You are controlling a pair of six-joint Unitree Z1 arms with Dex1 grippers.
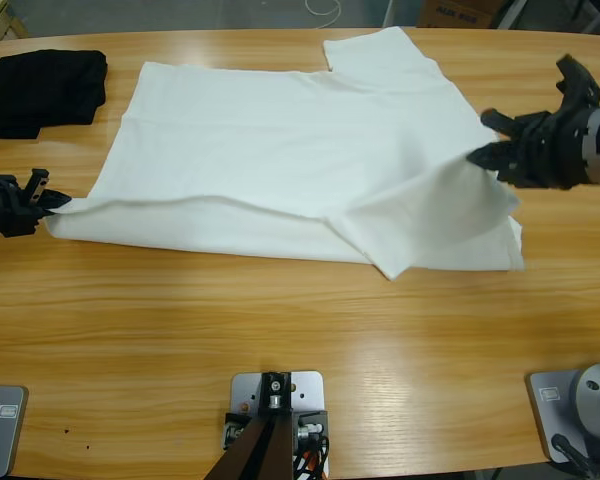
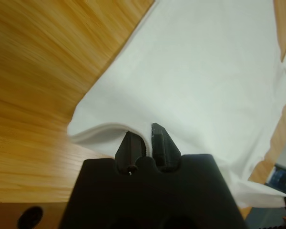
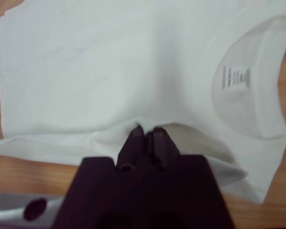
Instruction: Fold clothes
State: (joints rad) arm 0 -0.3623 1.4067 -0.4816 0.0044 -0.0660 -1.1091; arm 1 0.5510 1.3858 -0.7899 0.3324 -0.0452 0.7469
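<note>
- Large white short-sleeved cotton T-shirt [image 1: 280, 150] lay spread across middle of long wooden table [image 1: 280, 340], near long edge doubled over, so approx. one lengthwise fold was underway, not flat yet.
- Left gripper [image 1: 42, 203] was clamped on shirt's left corner, jaws pinching the layered hem.
- Right gripper [image 1: 485, 153] was closed on a lifted flap near the collar end.
- Left to do, my guess: lay flap down, fold other side, fold across.
- Small black folded garment [image 1: 40, 90] sat apart, top-left.
</note>
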